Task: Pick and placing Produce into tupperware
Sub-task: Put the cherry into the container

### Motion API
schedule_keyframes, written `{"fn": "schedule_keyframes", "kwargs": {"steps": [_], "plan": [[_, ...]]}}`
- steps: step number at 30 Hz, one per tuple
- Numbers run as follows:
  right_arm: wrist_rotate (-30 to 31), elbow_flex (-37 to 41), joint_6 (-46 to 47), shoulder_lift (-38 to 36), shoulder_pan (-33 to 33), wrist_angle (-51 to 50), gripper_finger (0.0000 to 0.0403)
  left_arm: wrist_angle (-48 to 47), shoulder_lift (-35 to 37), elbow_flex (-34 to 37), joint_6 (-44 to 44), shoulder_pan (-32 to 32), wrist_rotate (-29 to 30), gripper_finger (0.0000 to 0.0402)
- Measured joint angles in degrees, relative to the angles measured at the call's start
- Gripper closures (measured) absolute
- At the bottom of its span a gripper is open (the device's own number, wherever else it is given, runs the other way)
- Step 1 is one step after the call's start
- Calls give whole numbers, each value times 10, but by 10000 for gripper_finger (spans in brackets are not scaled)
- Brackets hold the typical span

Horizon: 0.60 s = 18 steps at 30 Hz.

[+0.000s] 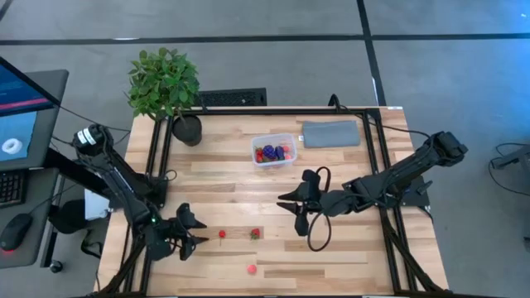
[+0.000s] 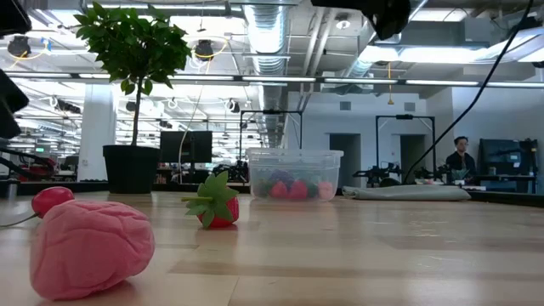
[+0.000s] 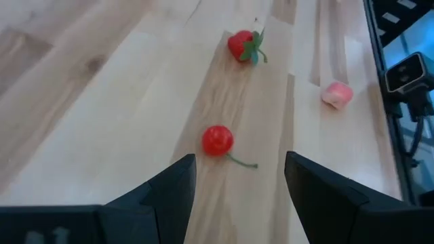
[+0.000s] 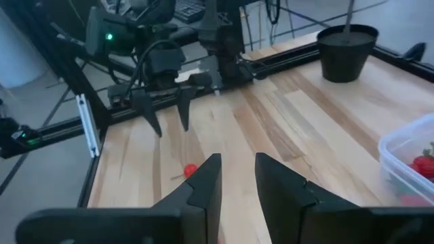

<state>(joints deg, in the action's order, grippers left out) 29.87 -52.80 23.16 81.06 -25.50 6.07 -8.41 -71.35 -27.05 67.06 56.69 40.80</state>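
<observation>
Produce lay in two lots across the wooden table [image 1: 331, 174]: three loose pieces near its front edge and the rest already heaped in the tupperware [image 1: 274, 151]. Taking that clear box as the marker and going from left to right, the left gripper [image 1: 197, 231] hovered well away from it toward the table's front left, its fingers [image 3: 169, 193] spread apart with nothing between them. Just ahead of those fingers sat a small red cherry [image 3: 218, 140] with a thin green stem, and a little further on a strawberry [image 1: 255, 234] with its green top, both well in front of the box. A pink round piece [image 1: 251, 268] rested nearest the front edge, beyond the strawberry from the box. The potted plant [image 1: 166, 87] stood behind and to the left of the box, at the table's back corner. Inside the box I could make out red, pink and purple pieces [image 1: 272, 153] piled together. A flat grey pad [image 1: 331, 133] lay just to the right of the box. In front and to the right of the box hung the right gripper [image 1: 287, 201], fingers [image 4: 207, 179] parted and empty, above bare boards.
</observation>
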Motion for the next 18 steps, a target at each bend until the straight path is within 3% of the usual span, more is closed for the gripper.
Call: {"fn": "schedule_keyframes", "kwargs": {"steps": [3,10,18], "plan": [[2,0,0,0,2,0,290,5,0,1,-49,-18,-18,186],[2,0,-4,0,14,0,290,20,0,1,-188,-88,-126,186],[2,0,-6,0,14,0,290,51,0,1,-239,-172,-229,186]]}}
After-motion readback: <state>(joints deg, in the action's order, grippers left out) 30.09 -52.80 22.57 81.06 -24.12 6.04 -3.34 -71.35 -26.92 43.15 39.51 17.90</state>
